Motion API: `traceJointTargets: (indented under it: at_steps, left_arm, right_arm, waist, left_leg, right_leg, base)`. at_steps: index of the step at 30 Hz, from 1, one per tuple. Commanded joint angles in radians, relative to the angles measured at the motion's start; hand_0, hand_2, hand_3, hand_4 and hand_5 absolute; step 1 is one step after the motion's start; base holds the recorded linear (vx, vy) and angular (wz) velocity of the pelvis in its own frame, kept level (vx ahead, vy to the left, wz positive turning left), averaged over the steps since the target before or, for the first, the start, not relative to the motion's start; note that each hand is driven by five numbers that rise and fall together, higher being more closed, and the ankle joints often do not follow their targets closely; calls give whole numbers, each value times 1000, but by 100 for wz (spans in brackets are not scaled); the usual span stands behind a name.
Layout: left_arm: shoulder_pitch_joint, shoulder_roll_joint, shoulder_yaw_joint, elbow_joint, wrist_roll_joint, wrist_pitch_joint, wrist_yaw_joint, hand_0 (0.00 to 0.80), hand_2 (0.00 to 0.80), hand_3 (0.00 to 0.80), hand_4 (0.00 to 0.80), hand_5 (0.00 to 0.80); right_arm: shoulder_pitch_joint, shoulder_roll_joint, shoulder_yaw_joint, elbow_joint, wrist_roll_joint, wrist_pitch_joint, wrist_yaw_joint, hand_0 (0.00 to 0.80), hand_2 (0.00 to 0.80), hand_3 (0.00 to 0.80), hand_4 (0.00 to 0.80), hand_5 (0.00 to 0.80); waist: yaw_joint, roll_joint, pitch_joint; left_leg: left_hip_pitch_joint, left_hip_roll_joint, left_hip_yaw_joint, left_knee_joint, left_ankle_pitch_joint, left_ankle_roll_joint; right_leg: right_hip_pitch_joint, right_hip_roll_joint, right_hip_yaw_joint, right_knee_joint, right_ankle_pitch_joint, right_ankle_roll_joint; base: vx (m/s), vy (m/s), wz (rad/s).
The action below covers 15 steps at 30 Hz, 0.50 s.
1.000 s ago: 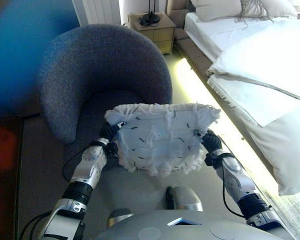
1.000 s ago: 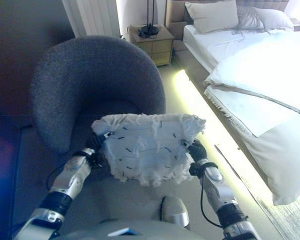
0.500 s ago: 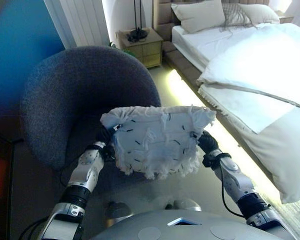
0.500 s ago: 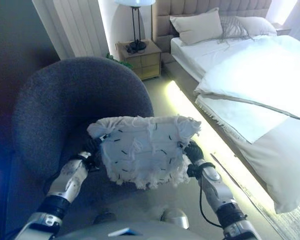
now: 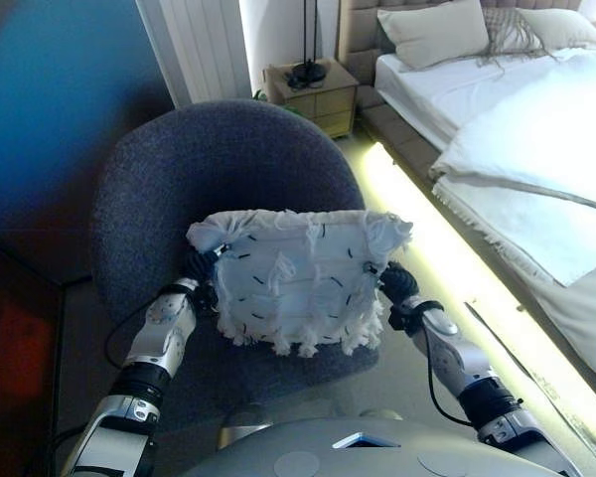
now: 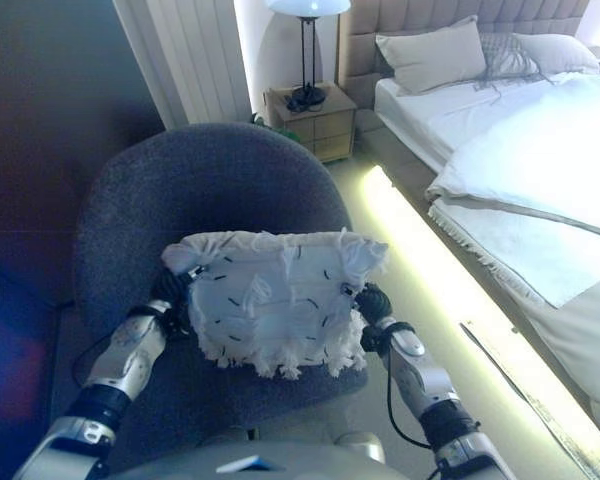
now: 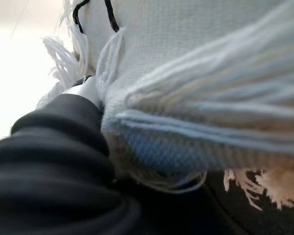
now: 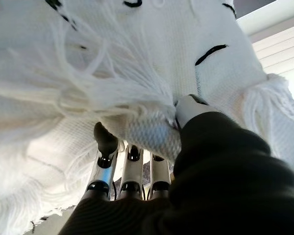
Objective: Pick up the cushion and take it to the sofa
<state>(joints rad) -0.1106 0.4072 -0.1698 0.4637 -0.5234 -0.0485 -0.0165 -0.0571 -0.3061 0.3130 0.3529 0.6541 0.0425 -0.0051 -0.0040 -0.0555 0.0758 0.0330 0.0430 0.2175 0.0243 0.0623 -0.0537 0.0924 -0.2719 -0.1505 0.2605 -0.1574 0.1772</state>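
A white fringed cushion (image 5: 298, 283) with short black stitches is held up between my two hands, over the seat of a round dark grey armchair (image 5: 228, 159). My left hand (image 5: 201, 270) grips its left edge; in the left wrist view the cushion (image 7: 196, 73) fills the picture and most of the hand is hidden. My right hand (image 5: 397, 285) grips its right edge. In the right wrist view the fingers (image 8: 132, 176) lie under the cushion (image 8: 88, 58) and the thumb (image 8: 188, 107) presses on top.
A bed (image 5: 536, 139) with white covers and pillows stands to the right, with a lit strip (image 5: 427, 229) along its base. A wooden nightstand (image 5: 313, 87) with a lamp (image 6: 308, 8) stands behind the armchair, beside a white ribbed wall panel (image 5: 204, 45).
The camera has moved, so the whole picture has shifted. The cushion, still held by both hands, was in front of the armchair's seat and is now over it.
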Motion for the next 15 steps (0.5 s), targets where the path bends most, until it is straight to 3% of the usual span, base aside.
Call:
traceJointTargets:
  at_steps: [1,3,6,7,9,13,15]
  left_arm:
    - [-101,21,21,-67,-10,-50,2,800,800,800,800,800]
    - [-104,21,13,-64,-30,-44,3,800,800,800,800,800]
    - [-100,2,11,-73,-30,-35,11,800,800,800,800,800]
    - [-102,-2,10,-77,-22,-35,17,800,800,800,800,800]
    - [-108,6,5,-76,-26,-33,29,800,800,800,800,800]
    - [-106,14,-12,-95,5,-40,57,800,800,800,800,800]
    - [-104,11,-13,-94,28,-50,61,800,800,800,800,800]
  right_arm:
    - [-77,58,-13,-37,34,-133,-25,800,800,800,800,800]
    - [-75,63,-4,-32,37,-138,-39,800,800,800,800,800]
    - [-64,64,9,-20,34,-135,-41,800,800,800,800,800]
    - [-65,66,8,-16,31,-130,-33,800,800,800,800,800]
    - [-65,61,8,-19,30,-116,-24,800,800,800,800,800]
    - [-77,22,7,-54,77,-86,-9,800,800,800,800,800]
    - [-89,13,-2,-45,95,-81,10,800,800,800,800,800]
  waist:
    - [18,5,-55]
    - [13,18,-53]
    - [2,18,-44]
    - [-1,17,-41]
    - [-10,0,-29]
    - [-28,-62,9]
    - [-28,-70,15]
  left_leg:
    - [-43,-46,-29,56,-111,93]
    - [-15,-65,-36,52,-128,109]
    - [22,-83,-56,36,-140,118]
    - [19,-70,-53,34,-127,115]
    - [32,-60,-59,44,-143,103]
    - [69,-35,-75,87,-206,76]
    - [73,-23,-81,103,-218,75]
  right_leg:
    - [-51,-86,30,386,288,-17]
    - [-132,-96,63,509,308,-24]
    - [-205,-68,88,480,331,-22]
    - [-220,-38,81,392,354,-29]
    - [-241,-14,86,261,381,-8]
    - [-274,13,78,-44,405,39]
    - [-269,26,69,-58,369,38]
  base:
    - [233,303,-5]
    - [176,251,2]
    - [183,46,23]
    - [174,-160,15]
    - [225,-245,14]
    - [225,-267,-4]
    - [202,-190,8]
